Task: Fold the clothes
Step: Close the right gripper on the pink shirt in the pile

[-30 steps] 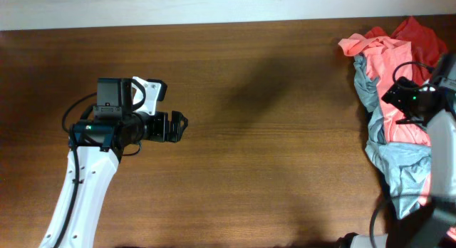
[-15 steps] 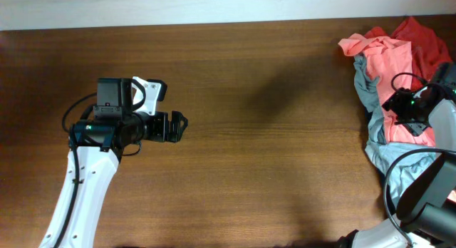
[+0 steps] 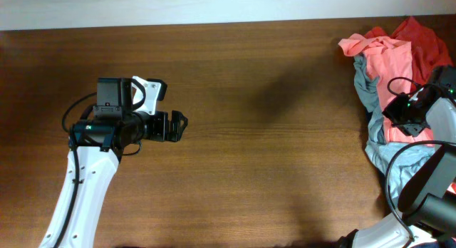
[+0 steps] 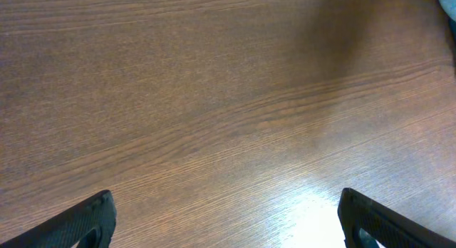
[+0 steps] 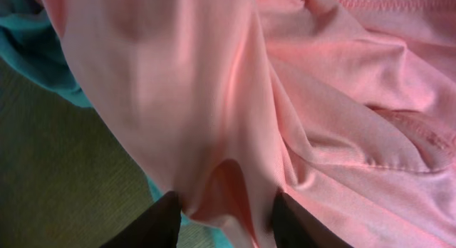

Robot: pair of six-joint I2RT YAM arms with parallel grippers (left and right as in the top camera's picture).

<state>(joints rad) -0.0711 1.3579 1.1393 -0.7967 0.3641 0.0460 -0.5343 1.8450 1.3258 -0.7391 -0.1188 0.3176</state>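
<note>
The clothes lie in a heap at the table's right edge. A salmon-pink shirt (image 3: 390,59) is on top, with a grey-blue garment (image 3: 366,88) under it and a red one (image 3: 423,35) behind. My right gripper (image 3: 406,112) sits over the heap. In the right wrist view its fingers (image 5: 224,219) are closing around a fold of the pink shirt (image 5: 299,98). A teal-blue cloth edge (image 5: 43,59) shows beside it. My left gripper (image 3: 182,125) is open and empty over bare wood at the left, its fingers wide apart (image 4: 226,226).
The brown wooden table (image 3: 271,155) runs between the two arms. A pale wall edge (image 3: 214,6) lies along the back. More grey-blue cloth (image 3: 399,166) hangs near the front right, under my right arm.
My right arm has come down onto the heap, shifting slightly to the left and toward the front, and its gripper is closing on the pink shirt. The left arm has not moved.
</note>
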